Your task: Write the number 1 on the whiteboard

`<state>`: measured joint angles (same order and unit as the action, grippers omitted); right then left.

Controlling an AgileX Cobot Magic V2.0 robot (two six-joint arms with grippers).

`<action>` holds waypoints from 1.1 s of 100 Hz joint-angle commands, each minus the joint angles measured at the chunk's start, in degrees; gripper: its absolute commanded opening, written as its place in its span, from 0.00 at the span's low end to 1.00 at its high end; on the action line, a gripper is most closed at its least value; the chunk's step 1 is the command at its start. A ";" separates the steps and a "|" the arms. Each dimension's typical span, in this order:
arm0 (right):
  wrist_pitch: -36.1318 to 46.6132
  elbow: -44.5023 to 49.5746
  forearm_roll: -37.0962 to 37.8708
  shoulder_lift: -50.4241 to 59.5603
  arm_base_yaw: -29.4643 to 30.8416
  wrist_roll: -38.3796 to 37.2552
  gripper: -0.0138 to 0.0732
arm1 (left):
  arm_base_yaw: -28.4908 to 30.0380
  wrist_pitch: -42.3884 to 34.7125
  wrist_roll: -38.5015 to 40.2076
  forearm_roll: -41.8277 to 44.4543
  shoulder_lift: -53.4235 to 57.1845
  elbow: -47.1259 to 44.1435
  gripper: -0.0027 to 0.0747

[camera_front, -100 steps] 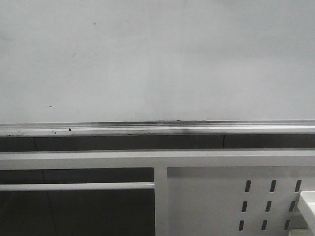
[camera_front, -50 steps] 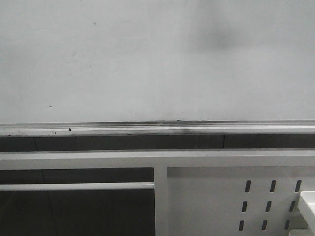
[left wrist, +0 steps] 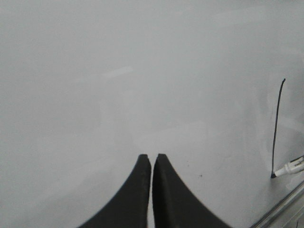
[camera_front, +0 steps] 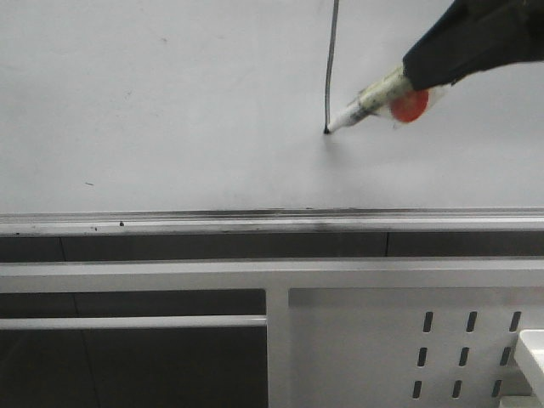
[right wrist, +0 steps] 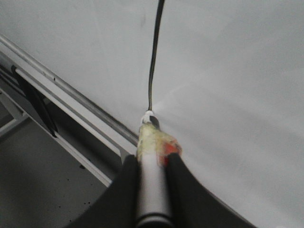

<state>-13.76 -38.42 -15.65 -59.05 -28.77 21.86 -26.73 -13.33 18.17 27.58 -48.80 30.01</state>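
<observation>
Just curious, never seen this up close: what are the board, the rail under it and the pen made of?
The whiteboard looks like a smooth, faintly glossy coated panel; it shows soft reflections. The rail seems to be brushed silver metal, smudged dark. The marker pen, held in the right pincer, looks like white plastic with a red disc, perhaps a magnet.

pale grey whiteboard (camera_front: 170, 102), thin dark number 1 (camera_front: 329, 68), white marker (camera_front: 365, 104) with red magnet (camera_front: 409, 106)
</observation>
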 commanded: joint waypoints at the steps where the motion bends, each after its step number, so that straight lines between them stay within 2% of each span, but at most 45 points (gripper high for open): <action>1: 8.25 -1.51 0.17 -1.28 0.28 0.16 0.08 | 0.24 -4.47 0.41 -0.86 0.44 1.60 0.01; 13: 6.85 -1.88 0.06 -1.79 -1.16 0.16 0.08 | 0.00 -4.86 0.41 -0.37 0.44 1.60 0.01; 24: 2.16 -3.11 -0.99 0.07 -6.52 0.16 0.08 | -1.75 -6.58 0.52 1.39 0.65 1.50 0.01; 37: -5.05 -6.80 -0.89 0.24 -13.11 0.55 0.08 | -6.85 -4.06 0.52 8.77 -0.48 1.36 0.01; 50: -11.73 -11.73 1.96 -2.01 -15.13 0.55 0.08 | -13.49 -3.03 0.52 15.75 -3.55 0.83 0.02; 57: -13.66 -13.87 3.12 -3.39 -15.13 0.55 0.08 | -17.11 -2.76 0.52 20.90 -5.11 0.83 0.06; 66: -15.90 -16.38 3.62 -4.56 -15.13 0.55 0.08 | -20.55 -2.36 0.52 26.86 -6.72 0.83 0.19; 74: -17.94 -18.44 3.62 -4.95 -15.13 0.55 0.08 | -21.81 -1.66 0.52 27.44 -8.17 0.83 0.32; 81: -18.56 -19.64 3.62 -4.95 -15.36 0.55 0.08 | -21.81 -1.51 0.52 27.44 -9.20 0.94 0.40; 110: -19.60 -21.77 3.62 -4.95 -20.21 0.55 0.08 | -21.70 -0.14 0.52 27.01 -10.67 1.04 0.40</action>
<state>-36.34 -58.03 -12.15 -64.88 -48.03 21.94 -48.11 -12.30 18.19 55.91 -59.87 29.35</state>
